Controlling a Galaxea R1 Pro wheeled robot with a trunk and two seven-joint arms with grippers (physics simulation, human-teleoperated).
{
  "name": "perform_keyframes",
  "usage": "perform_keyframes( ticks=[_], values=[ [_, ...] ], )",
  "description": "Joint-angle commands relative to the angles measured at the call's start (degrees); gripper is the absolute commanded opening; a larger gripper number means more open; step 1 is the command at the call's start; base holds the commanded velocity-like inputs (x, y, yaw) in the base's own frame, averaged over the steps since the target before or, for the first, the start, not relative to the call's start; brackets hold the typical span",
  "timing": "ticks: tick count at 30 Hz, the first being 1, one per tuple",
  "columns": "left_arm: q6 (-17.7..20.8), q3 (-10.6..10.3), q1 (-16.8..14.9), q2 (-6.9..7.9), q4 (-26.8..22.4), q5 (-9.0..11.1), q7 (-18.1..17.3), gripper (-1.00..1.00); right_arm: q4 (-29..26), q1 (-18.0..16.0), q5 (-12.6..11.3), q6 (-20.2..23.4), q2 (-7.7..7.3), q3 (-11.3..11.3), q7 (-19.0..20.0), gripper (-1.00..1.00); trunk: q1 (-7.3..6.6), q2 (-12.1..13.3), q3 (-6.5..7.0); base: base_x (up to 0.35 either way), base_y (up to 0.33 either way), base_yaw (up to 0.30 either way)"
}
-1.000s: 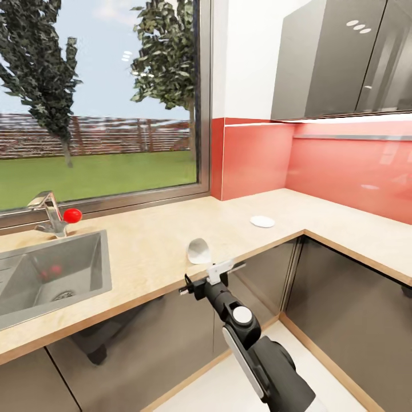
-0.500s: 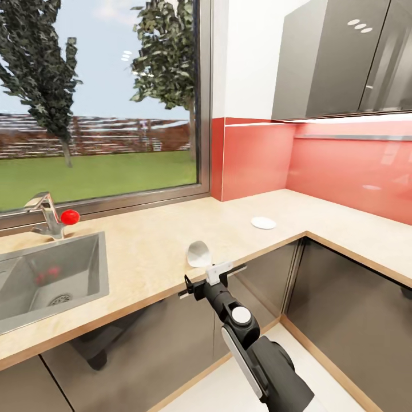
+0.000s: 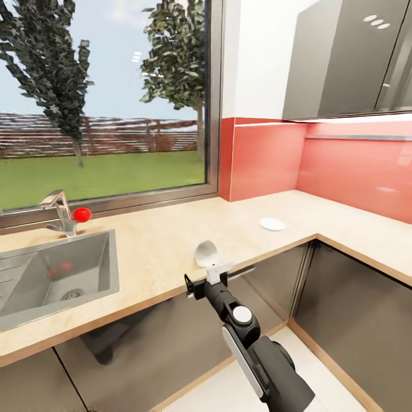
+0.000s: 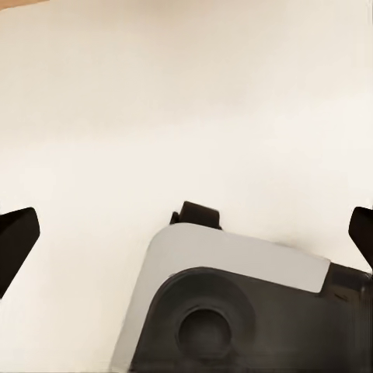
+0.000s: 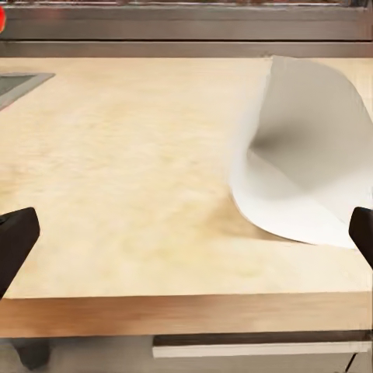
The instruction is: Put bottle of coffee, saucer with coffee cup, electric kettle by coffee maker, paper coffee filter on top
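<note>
Head view: the right arm reaches forward from the 5 o'clock corner toward the front edge of the kitchen countertop (image 3: 171, 240). The right gripper (image 3: 210, 273) sits at the counter's front lip. Its jaws stand wide apart: in the right wrist view the two dark fingertips (image 5: 15, 241) sit at opposite edges of the frame with bare worktop between them, gripping nothing.

The paper coffee filter (image 3: 205, 253) lies on its side on the countertop, just beyond the right gripper at its 12 o'clock and near the front edge. In the right wrist view the filter (image 5: 307, 155) is a white cone with its open mouth toward the camera. It lies closer to one fingertip than the other. Whether anything touches it cannot be told.

The saucer (image 3: 272, 224) lies flat on the countertop at about 2 o'clock from the filter, well apart from it, toward the inner corner under the red backsplash (image 3: 349, 166).

A steel sink (image 3: 51, 274) is set into the counter at 9 o'clock from the filter, with a tap (image 3: 63, 212) carrying a red knob behind it. A window (image 3: 103, 97) runs above the counter.

Left wrist view: the left gripper (image 4: 186, 233) points at a pale plain surface, with a grey-and-black part of the robot (image 4: 233, 311) below. Its dark fingertips are at the frame's far edges, spread apart, with nothing held.
</note>
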Motion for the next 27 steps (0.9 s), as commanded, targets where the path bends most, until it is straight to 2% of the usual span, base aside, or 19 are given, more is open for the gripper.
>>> perform_keyframes(
  ticks=[1,6,9,14,22,27],
  values=[
    [-0.08,-0.09,0.03,-0.03,0.24,1.21,-0.03,1.00,-0.07,-0.05,-0.57,0.24,-0.02,0.14,-0.48,1.00,0.00,-0.03,-0.05,0.000,0.000,0.251],
    [-0.15,-0.02,0.03,-0.16,1.45,5.35,-0.08,1.00,-0.09,-0.05,-0.57,0.24,-0.04,-0.01,-0.46,1.00,0.00,-0.03,-0.05,0.000,0.000,0.260],
    [-0.15,-0.03,0.03,-0.18,1.60,6.03,-0.09,1.00,-0.09,-0.05,-0.56,0.21,-0.04,-0.08,-0.48,1.00,0.00,-0.03,-0.05,0.000,0.000,0.195],
    [-0.12,-0.07,0.03,-0.18,1.74,6.42,-0.05,1.00,-0.09,-0.04,-0.55,0.16,-0.04,-0.12,-0.49,1.00,0.00,-0.03,-0.05,0.000,-0.008,0.049],
    [-0.07,-0.16,0.03,-0.20,1.79,6.48,0.16,1.00,-0.09,0.01,-0.55,-0.04,-0.06,-0.07,-0.48,1.00,0.00,-0.03,-0.05,0.000,-0.215,0.006],
    [-0.07,-0.17,0.03,-0.25,1.79,6.44,0.09,1.00,-0.39,0.02,-0.63,0.09,-0.04,0.02,-0.48,1.00,0.00,-0.03,-0.05,0.000,-0.067,0.000]
  ],
)
